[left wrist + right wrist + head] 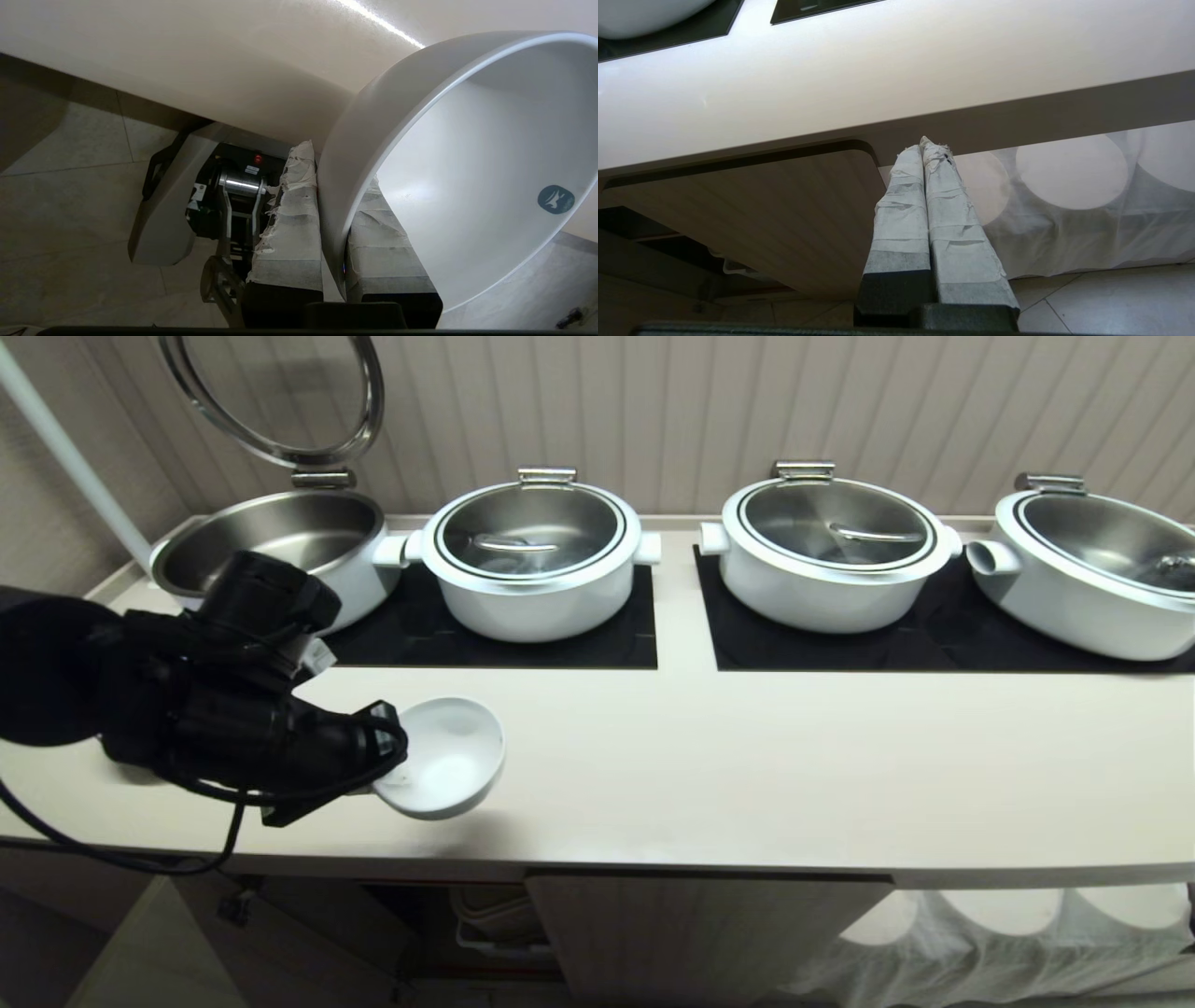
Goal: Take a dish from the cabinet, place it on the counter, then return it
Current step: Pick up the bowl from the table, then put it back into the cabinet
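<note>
The dish (451, 753) is a small white bowl, held tilted over the front left part of the cream counter (747, 775). My left gripper (385, 767) is shut on its rim. In the left wrist view one taped finger (289, 219) lies outside the dish (467, 186) wall and the other inside, so my left gripper (334, 175) pinches that wall. Below the counter edge stands the cabinet (700, 933), its flat door shut. My right gripper (927, 148) is shut on nothing, parked low before that cabinet door (761, 219), outside the head view.
Three lidded white pots (532, 560) (831, 555) (1092, 569) stand on two black mats (523, 639) at the back. An open steel pot (280, 537) with a raised lid sits far left. A white cloth (980, 933) hangs under the counter on the right.
</note>
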Available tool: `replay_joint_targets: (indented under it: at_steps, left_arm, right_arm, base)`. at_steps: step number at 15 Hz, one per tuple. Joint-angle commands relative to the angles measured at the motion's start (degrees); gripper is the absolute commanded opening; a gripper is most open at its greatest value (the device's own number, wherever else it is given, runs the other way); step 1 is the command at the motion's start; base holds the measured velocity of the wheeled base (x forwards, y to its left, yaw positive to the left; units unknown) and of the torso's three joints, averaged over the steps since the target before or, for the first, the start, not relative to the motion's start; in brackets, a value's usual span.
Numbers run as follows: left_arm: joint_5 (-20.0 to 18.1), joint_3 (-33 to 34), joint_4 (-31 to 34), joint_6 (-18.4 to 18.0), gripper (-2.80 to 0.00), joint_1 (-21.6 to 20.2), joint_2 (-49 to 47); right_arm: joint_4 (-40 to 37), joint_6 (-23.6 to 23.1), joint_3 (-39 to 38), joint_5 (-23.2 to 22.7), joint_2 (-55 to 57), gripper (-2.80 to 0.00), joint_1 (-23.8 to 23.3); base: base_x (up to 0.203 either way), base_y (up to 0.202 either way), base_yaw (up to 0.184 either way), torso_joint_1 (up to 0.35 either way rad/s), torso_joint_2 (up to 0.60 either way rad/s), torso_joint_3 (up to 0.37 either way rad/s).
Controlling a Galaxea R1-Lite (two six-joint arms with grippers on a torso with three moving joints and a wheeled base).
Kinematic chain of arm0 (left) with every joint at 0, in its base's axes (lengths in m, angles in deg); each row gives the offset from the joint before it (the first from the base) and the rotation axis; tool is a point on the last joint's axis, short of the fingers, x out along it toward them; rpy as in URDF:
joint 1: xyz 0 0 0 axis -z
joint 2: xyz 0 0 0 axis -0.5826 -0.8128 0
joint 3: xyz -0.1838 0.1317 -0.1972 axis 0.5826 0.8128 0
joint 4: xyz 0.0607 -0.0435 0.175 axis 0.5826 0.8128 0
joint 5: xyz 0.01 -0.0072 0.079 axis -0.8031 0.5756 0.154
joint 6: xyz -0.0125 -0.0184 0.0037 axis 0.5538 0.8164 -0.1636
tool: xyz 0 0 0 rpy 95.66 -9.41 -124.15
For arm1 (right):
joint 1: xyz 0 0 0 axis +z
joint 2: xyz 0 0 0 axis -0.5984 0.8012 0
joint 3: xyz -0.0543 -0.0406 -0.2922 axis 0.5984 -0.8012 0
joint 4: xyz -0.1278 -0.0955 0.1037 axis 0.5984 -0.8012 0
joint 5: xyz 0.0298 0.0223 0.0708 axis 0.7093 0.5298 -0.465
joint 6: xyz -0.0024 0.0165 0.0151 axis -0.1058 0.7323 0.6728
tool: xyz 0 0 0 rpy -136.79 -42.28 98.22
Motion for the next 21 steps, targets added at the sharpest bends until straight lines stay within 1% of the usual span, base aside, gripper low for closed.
replay_joint_targets:
  at_steps: [1, 4, 8, 11, 14, 16, 17, 21]
  left_arm:
    - [0.06, 2.88, 0.11, 1.89, -2.8, -0.04, 6.28]
    - [0.87, 8.03, 0.14, 2.9, -2.8, -0.37, 11.57]
    - [1.09, 15.52, 0.11, 2.94, -2.8, -0.44, 17.72]
    - [1.1, 19.38, 0.23, 2.56, -2.8, -1.17, 22.25]
    - [1.42, 21.08, 0.33, 1.46, -2.8, -3.42, 24.92]
    - [1.64, 23.11, 0.09, -1.75, -2.8, -4.58, 26.26]
    - [1.56, 23.76, 0.03, -2.8, -2.8, -5.4, 26.45]
    - [2.32, 26.42, -1.06, -3.07, -2.8, -4.65, 28.98]
  right_arm:
    - [0.04, 0.03, -0.01, 0.06, -0.02, -2.8, 0.02]
    - [0.04, 0.03, -0.01, 0.02, -0.02, -2.8, 0.02]
    - [0.03, 0.03, -0.01, 0.02, -0.02, -2.8, 0.02]
    - [0.04, 0.03, -0.01, 0.05, -0.02, -2.8, 0.02]
    - [0.04, 0.03, -0.01, 0.1, -0.02, -2.8, 0.02]
    - [0.04, 0.03, -0.01, 0.09, -0.02, -2.8, 0.02]
    - [0.04, 0.03, -0.01, 0.02, -0.02, -2.8, 0.02]
    - [-0.05, 0.03, -0.01, 0.1, -0.02, -2.8, 0.02]
  base:
    - [0.0, 0.0, 0.0, 0.0, 0.0, 0.0]
    - [0.0, 0.0, 0.0, 0.0, 0.0, 0.0]
    - [0.0, 0.0, 0.0, 0.0, 0.0, 0.0]
    - [0.0, 0.0, 0.0, 0.0, 0.0, 0.0]
    - [0.0, 0.0, 0.0, 0.0, 0.0, 0.0]
    - [0.0, 0.0, 0.0, 0.0, 0.0, 0.0]
    - [0.0, 0.0, 0.0, 0.0, 0.0, 0.0]
    - [0.0, 0.0, 0.0, 0.0, 0.0, 0.0]
